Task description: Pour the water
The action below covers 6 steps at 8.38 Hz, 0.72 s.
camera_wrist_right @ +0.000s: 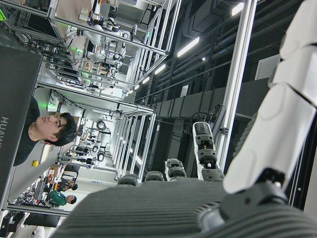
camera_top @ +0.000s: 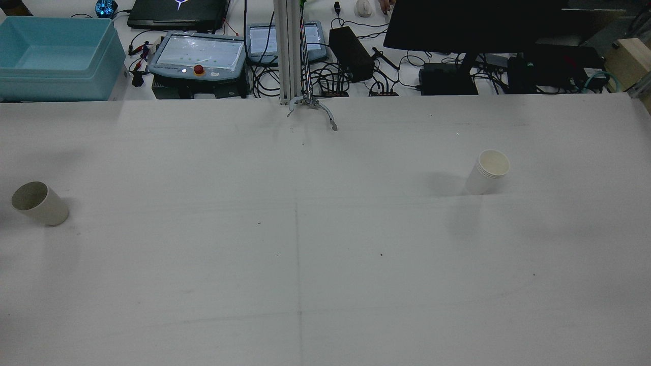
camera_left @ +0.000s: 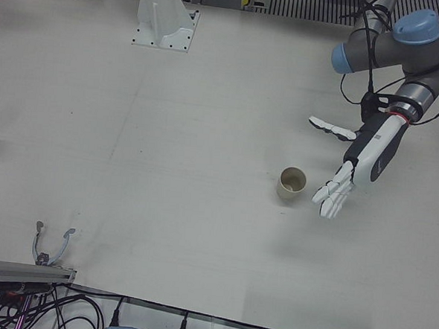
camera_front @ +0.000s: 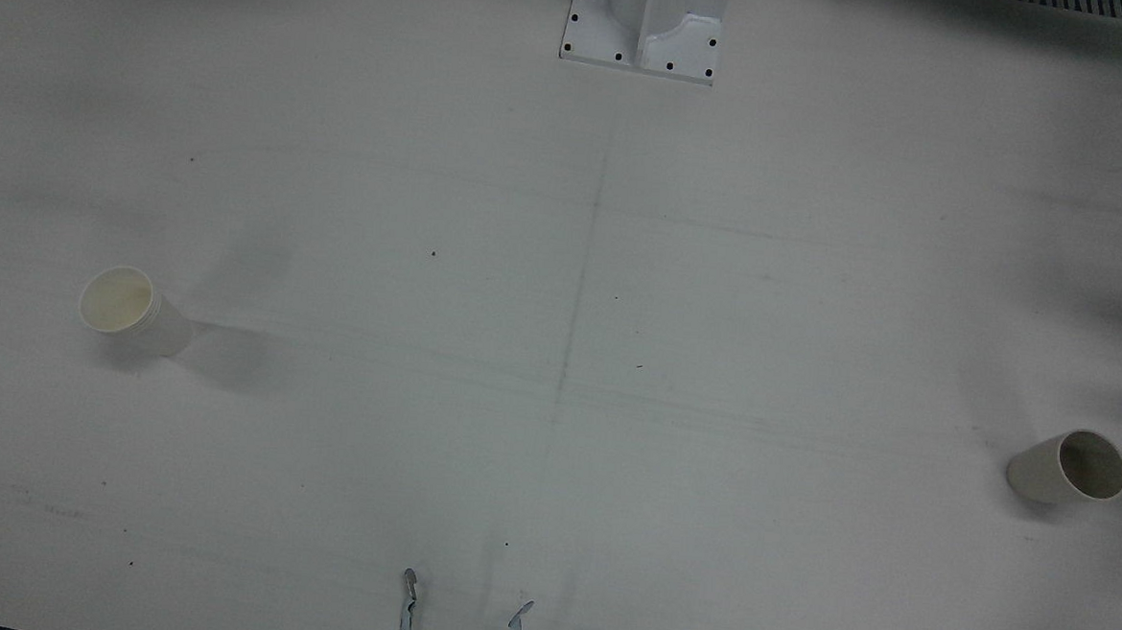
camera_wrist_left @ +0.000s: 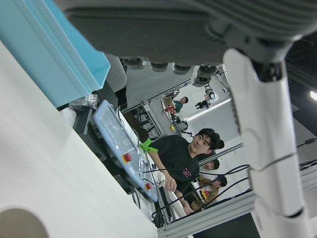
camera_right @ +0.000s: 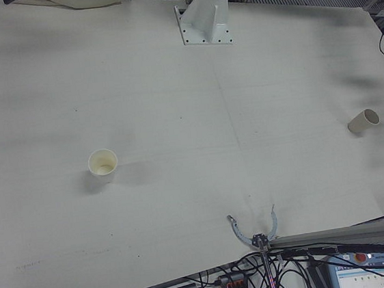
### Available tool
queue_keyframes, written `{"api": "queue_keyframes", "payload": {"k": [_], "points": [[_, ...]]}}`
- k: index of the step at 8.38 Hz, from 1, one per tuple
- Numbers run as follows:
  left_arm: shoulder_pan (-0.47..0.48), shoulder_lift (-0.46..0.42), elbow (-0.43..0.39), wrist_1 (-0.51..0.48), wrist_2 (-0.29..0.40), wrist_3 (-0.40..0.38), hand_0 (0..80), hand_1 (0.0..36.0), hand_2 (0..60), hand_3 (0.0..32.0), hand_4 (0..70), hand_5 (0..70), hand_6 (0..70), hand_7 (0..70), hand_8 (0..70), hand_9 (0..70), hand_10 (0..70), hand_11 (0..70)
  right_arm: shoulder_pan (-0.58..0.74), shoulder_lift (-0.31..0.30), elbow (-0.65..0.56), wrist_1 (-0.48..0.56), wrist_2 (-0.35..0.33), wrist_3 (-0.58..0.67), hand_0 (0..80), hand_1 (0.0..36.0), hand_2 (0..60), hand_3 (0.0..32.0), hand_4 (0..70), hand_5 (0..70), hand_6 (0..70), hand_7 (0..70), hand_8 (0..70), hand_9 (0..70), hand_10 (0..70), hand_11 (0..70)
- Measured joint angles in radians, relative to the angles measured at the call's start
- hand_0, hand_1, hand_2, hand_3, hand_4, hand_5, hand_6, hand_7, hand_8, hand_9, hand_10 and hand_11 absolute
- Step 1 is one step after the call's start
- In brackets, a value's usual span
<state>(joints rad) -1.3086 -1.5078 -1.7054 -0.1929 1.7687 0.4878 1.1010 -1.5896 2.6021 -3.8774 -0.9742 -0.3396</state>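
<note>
Two paper cups stand upright on the white table [camera_front: 559,353]. A grey-beige cup [camera_left: 291,183] is on my left side; it also shows in the front view [camera_front: 1072,467] and the rear view [camera_top: 39,203]. My left hand [camera_left: 349,172] hovers open well above the table, some way off from it, fingers spread, not touching. In the left hand view the cup's rim [camera_wrist_left: 17,223] is at the bottom corner, far to the left of an outstretched finger [camera_wrist_left: 262,139]. A white cup [camera_right: 103,165] with a cream inside stands on my right side [camera_top: 489,171]. My right hand [camera_wrist_right: 198,203] shows only in its own view, fingers extended, holding nothing.
A metal clamp [camera_front: 459,617] sits at the table's operator-side edge. An arm pedestal [camera_front: 644,22] is bolted at the opposite edge. Beyond the table are a blue bin [camera_top: 56,56], teach pendants [camera_top: 198,53], a monitor and cables.
</note>
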Motion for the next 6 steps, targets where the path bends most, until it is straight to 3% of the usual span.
{"api": "queue_keyframes", "payload": {"k": [2,4,6], "points": [[0.041,-0.002,0.166,-0.151,-0.02,0.006,53.5,16.1,0.0,4.0,5.5,7.0,0.0,2.0,0.0,0.0,0.0,0.0,-0.009,0.004,-0.006,0.0,0.002,-0.019,47.3,13.5,8.5,0.0,9.4,17.9,5.3,11.5,0.0,0.9,0.0,0.0],[0.061,-0.008,0.313,-0.278,-0.054,0.024,53.9,16.5,0.0,1.8,7.1,7.3,0.0,2.5,0.2,0.3,0.0,0.3,-0.018,0.009,-0.018,-0.001,0.003,-0.03,47.1,13.3,8.6,0.0,9.6,18.0,5.5,12.3,0.1,1.0,0.0,0.0],[0.11,-0.004,0.364,-0.362,-0.077,0.076,54.1,16.4,0.0,3.0,6.5,6.5,0.0,2.1,0.3,0.3,0.0,0.2,-0.021,0.013,-0.029,-0.001,0.003,-0.034,47.1,13.4,9.1,0.0,9.5,18.2,5.6,12.3,0.1,1.0,0.0,0.0]]}}
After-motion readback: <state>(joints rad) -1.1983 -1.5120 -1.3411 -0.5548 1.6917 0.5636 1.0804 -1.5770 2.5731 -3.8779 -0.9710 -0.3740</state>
